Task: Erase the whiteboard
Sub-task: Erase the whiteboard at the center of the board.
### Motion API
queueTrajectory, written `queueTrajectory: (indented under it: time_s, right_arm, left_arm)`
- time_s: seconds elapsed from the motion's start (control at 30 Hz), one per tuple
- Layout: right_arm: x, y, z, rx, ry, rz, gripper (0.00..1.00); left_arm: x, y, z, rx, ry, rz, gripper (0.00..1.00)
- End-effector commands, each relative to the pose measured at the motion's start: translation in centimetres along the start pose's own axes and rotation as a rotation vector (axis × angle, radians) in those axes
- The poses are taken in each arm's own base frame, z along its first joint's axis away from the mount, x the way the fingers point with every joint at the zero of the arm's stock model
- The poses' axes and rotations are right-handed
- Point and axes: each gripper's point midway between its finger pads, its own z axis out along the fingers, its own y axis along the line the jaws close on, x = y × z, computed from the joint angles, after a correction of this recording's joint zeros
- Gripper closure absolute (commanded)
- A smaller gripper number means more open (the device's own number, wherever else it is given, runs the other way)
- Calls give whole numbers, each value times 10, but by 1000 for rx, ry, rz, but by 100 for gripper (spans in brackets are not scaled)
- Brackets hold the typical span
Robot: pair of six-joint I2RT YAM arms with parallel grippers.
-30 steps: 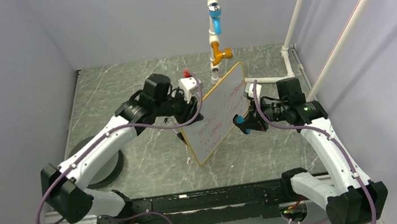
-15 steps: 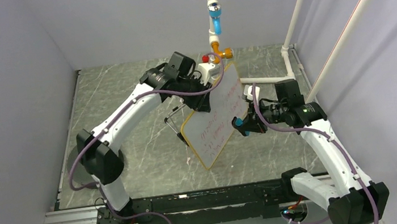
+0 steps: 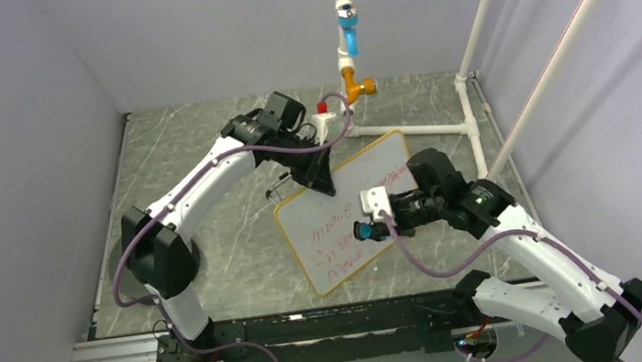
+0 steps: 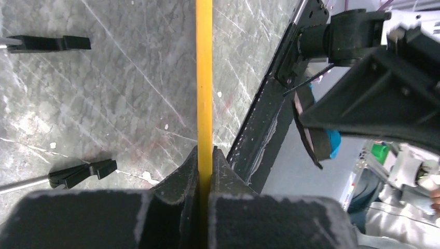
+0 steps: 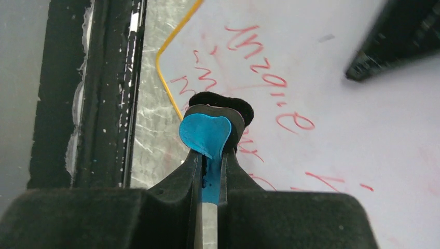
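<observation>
Whiteboard (image 3: 330, 208): tilted flatter than a second ago.
Left pincer (image 4: 205, 155): clamped on yellow frame edge of board.
Right pincer (image 5: 210, 155): clamped on eraser (image 5: 205, 132); red writing just beyond its tip.

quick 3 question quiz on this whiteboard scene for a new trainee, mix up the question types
1. True or false: the left gripper is clamped on the yellow edge of the whiteboard.
2. Pick one: what does the right gripper hold? A) a red marker B) a blue-and-black eraser C) nothing
3. Fill the blank: the handwriting on the board is ___ in colour.

Key: 1 true; 2 B; 3 red
</observation>
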Motion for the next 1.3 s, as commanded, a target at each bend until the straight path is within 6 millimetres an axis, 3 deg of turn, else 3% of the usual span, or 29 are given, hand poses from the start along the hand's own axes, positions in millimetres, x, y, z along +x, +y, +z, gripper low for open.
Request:
queueTrajectory:
  time_s: [0.0,0.17,0.3,0.43,0.57,0.77,0.9,1.07,1.13,1.2,1.27]
  right_arm:
    - [-20,-16,22,13,3,-244,100]
    - [-33,-44,56,146,114,-274,100]
    - [-46,-47,84,191,199,-306,100]
    - [-39,-49,110,235,301,-342,100]
    - [-32,-55,115,272,322,-316,100]
    - [-12,-86,108,442,354,-239,100]
    - [6,-72,123,358,396,-245,100]
    - [20,-13,138,60,394,-330,100]
    - [23,-1,143,8,400,-345,100]
    - [22,-10,147,59,415,-327,100]
    - [15,-44,142,216,412,-256,100]
  left_arm:
    - [-24,-5,-18,125,-92,-34,100]
    - [-19,9,-12,143,-87,-58,100]
    - [-21,22,-8,144,-82,-127,100]
    - [-24,32,-8,206,-52,-173,100]
    - [-26,37,-9,256,-69,-208,100]
    - [-19,42,-9,260,-69,-238,100]
    - [-19,41,-8,268,-65,-259,100]
    - [-18,42,-8,265,-60,-262,100]
    - [-19,41,-8,272,-64,-260,100]
    - [-18,41,-8,273,-64,-259,100]
    - [-18,39,-9,278,-67,-256,100]
